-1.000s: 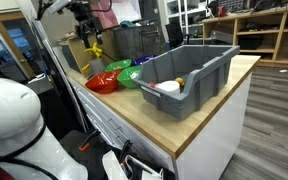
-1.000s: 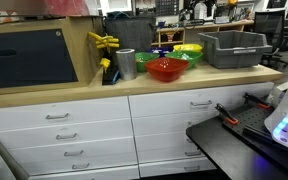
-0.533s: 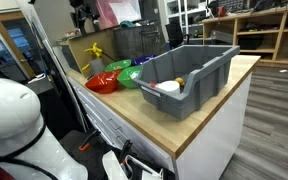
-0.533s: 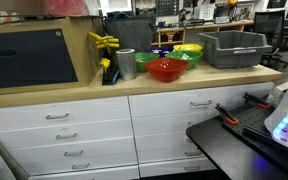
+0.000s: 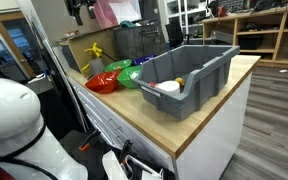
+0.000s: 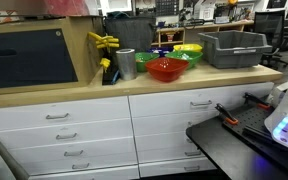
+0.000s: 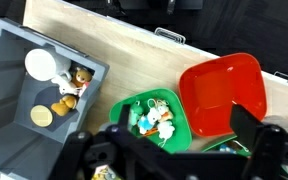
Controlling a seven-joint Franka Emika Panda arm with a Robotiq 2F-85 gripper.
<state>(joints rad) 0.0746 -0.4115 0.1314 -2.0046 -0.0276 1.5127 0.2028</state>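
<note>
My gripper [image 7: 174, 150] hangs high over the counter [image 7: 124, 55] with its fingers spread wide and nothing between them — in an exterior view only a dark bit of it [image 5: 79, 8] shows at the top edge, far above the bowls.

Looking down from the wrist, the green bowl [image 7: 149, 115] sits almost straight below me, packed with small mixed toys. The red bowl [image 7: 219, 95] touches it on one side and looks empty. On the other side, just apart, is the grey bin [image 7: 34, 100], with a white round thing, a tan disc and a small orange-brown toy lying in it. In both exterior views the bowls stand in a tight cluster between the bin [image 5: 184, 75] and a yellow clamp-like thing [image 6: 104, 42], with a metal cup [image 6: 126, 63] near it.

What worries me is the crowding. The bowls are light and pressed together, so if I come down off-centre a finger could catch the shared rim and tip or shove one, spilling toys across the wood. The toys in the green bowl are heaped and small; wide fingers could close on two at once, or pinch one by its edge so that it slips. From this height I also cannot judge depth well — a fast drop might ram the bowl's floor.
</note>
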